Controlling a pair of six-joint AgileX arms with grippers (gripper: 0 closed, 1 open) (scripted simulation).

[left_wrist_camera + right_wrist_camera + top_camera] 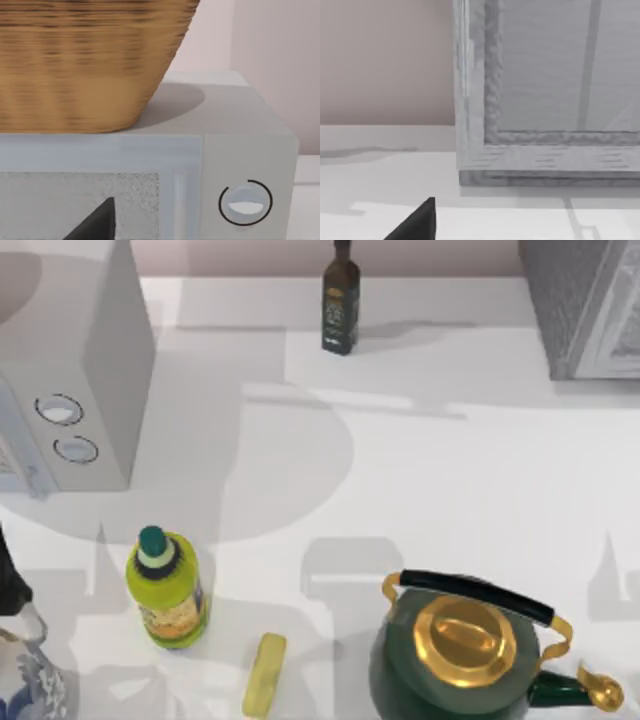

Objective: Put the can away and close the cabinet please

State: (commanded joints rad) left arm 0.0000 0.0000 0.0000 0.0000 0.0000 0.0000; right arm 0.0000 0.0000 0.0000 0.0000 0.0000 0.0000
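The can is out of view. The cabinet [565, 310] is a grey speckled box at the table's far right corner, with a pale framed panel door [620, 335] on its front. The right wrist view faces that door [545, 75] from close by and low over the table; I cannot tell whether it is shut tight. A dark tip of my right gripper [417, 222] pokes into that view, short of the cabinet. A dark tip of my left gripper [95, 222] sits in front of the white box with round knobs [245, 202].
The white knobbed box [100, 360] stands far left with a wicker basket [85, 60] on top. A dark bottle [341, 302] stands at the back, a yellow-green bottle [168, 590], yellow bar [265, 675], green kettle [460, 660] and blue-white vase [25, 685] along the front.
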